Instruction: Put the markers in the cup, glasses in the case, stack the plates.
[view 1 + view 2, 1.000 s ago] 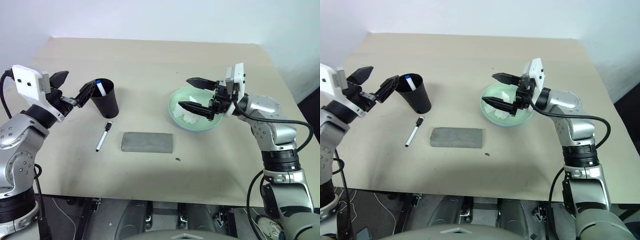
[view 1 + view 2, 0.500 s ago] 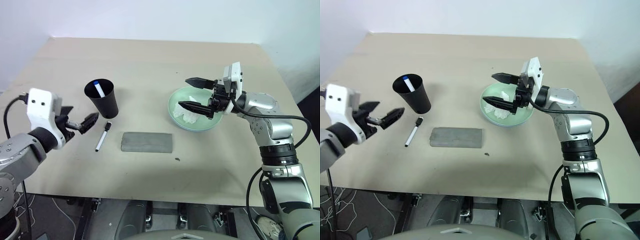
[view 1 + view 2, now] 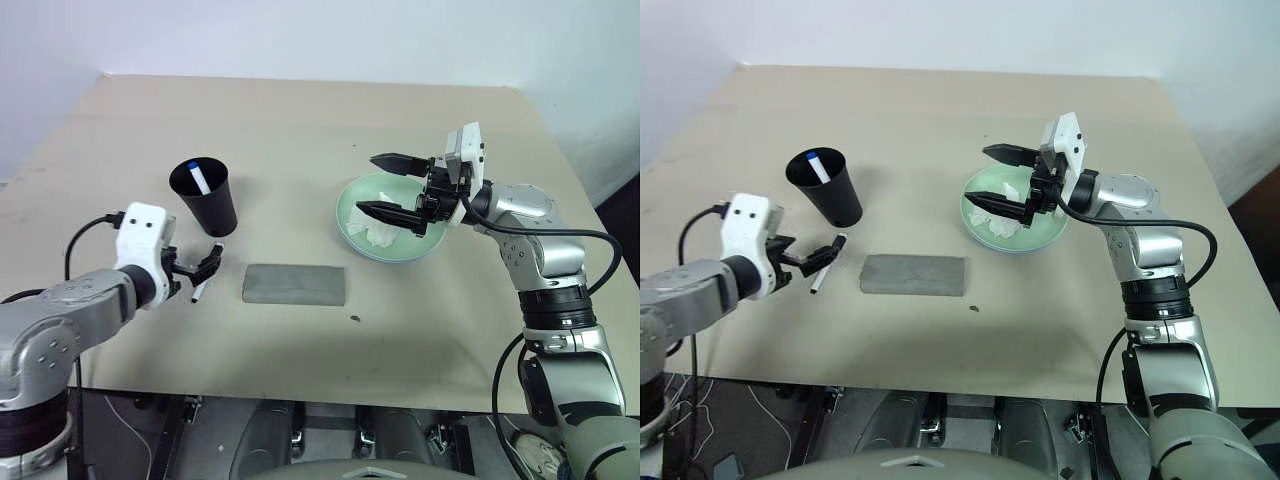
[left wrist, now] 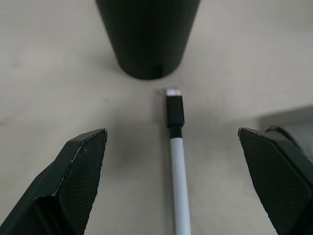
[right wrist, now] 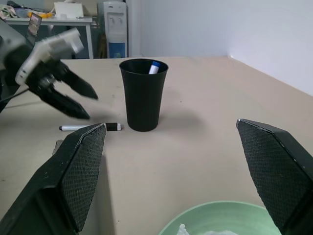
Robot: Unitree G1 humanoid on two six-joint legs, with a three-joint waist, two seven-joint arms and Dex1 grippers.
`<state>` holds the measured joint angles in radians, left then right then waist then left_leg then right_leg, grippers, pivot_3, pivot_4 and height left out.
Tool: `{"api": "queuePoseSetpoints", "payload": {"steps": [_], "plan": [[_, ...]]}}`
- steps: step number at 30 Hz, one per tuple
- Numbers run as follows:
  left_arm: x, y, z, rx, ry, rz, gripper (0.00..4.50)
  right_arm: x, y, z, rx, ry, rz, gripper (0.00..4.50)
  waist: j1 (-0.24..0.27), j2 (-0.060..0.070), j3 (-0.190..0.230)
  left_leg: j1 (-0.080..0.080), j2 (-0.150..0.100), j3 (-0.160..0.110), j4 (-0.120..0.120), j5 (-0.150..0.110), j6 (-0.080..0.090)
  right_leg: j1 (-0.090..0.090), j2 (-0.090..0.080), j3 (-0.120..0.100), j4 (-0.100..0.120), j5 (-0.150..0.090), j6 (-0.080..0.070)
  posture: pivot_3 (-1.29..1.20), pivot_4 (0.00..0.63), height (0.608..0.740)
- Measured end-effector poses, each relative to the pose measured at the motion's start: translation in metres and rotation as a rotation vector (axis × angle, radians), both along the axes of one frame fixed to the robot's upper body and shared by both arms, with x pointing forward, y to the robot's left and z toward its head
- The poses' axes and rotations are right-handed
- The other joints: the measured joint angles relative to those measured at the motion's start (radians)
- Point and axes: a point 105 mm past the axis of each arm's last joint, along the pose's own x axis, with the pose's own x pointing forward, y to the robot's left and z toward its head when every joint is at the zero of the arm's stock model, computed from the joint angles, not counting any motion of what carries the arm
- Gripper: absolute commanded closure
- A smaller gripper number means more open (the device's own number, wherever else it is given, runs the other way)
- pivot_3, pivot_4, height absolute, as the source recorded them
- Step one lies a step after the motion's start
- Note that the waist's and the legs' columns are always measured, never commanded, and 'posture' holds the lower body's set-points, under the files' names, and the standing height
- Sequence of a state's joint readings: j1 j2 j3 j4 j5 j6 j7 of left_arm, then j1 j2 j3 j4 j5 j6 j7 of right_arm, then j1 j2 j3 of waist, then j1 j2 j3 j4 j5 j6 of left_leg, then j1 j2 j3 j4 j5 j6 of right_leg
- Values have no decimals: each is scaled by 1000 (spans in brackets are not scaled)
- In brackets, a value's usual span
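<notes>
Mostly beige table (image 3: 300,120), white wall (image 3: 320,35) behind

you see just the blue-capped tip of one marker (image 3: 199,176) above the rim of the cup (image 3: 212,205); the rest is hidden inside. the left gripper (image 3: 192,272) covers the middle of the black-capped marker (image 4: 177,161). the tissue (image 3: 382,231) and right gripper (image 3: 392,187) hide much of the green plate (image 3: 352,232). you can't tell whether a blue plate lies under it.
</notes>
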<state>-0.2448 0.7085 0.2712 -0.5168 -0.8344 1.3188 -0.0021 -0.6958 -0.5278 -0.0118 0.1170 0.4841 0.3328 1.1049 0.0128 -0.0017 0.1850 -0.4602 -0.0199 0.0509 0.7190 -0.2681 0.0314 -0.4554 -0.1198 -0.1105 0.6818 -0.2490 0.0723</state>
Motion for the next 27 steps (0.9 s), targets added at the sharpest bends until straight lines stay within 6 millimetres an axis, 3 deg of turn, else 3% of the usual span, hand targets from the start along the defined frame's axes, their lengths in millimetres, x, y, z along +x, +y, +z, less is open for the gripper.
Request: {"api": "queuePoseSetpoints", "payload": {"steps": [4,8,11,23,27], "plan": [[6,-3,-22,15,59,5,17,0,-1,0,-2,-2,-13,0,0,0,0,-1,0,0,-1,1,0,-2,0,0,0,0,0,0,150,681],[13,-4,-22,26,61,18,17,-2,-2,1,-7,-10,-21,0,1,0,0,0,0,0,-1,0,1,-2,-1,0,0,0,-1,0,150,681],[16,-2,-22,37,81,37,594,-2,-4,0,-11,-5,-33,0,0,0,0,0,0,-1,-1,0,4,-1,-1,0,0,1,-2,0,150,681],[15,3,-19,54,145,61,4485,-2,-6,-2,-14,1,-52,0,-1,0,0,0,1,0,-3,3,2,-2,0,0,0,2,-3,0,150,681],[15,4,-18,50,155,71,4485,-2,-6,-3,-13,5,-54,0,-2,0,0,0,1,0,-3,2,3,-2,-1,0,0,2,-3,0,150,681]]}}
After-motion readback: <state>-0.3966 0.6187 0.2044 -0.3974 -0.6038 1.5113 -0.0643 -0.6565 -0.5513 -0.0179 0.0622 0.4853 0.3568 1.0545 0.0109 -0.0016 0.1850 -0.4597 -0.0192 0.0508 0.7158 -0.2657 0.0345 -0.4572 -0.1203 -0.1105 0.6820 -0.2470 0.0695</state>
